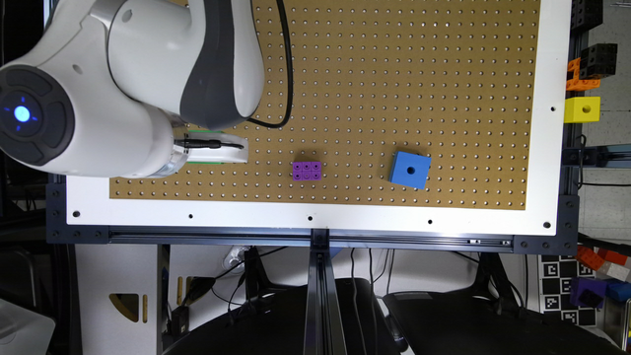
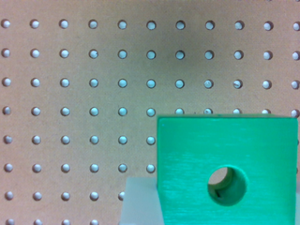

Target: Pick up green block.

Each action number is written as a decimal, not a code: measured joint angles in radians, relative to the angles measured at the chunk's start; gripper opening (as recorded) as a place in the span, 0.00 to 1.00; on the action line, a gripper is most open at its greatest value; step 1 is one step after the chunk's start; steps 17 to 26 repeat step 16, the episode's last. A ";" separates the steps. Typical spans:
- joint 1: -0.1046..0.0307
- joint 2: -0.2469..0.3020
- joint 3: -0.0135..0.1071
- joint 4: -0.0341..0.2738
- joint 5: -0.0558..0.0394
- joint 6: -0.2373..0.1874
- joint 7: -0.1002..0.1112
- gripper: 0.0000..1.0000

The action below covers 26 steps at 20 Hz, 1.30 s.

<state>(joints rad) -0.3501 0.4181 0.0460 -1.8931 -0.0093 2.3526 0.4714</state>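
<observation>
White gripper (image 1: 217, 150) holds the bright green plastic cube (image 2: 225, 168) near the brown pegboard (image 1: 394, 74) edge, lifted clear of the board. Arm hides most of cube.

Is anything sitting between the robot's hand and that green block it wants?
Nothing visible does. The wrist view has the green block close up between the fingers, above the bare pegboard, with no other thing in front of it. The purple brick and blue cube lie well off toward the exterior view's right.
</observation>
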 joint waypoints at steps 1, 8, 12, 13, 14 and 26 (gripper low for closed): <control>0.000 -0.006 0.000 0.000 0.0000 -0.006 0.000 0.00; 0.000 -0.047 0.000 0.000 0.0001 -0.043 0.000 0.00; 0.000 -0.051 0.000 0.000 0.0001 -0.047 0.000 0.00; 0.000 -0.052 0.000 0.000 0.0001 -0.047 0.000 0.00; 0.000 -0.054 0.000 0.000 0.0001 -0.047 0.000 0.00; 0.000 -0.058 0.000 0.000 0.0001 -0.048 0.000 0.00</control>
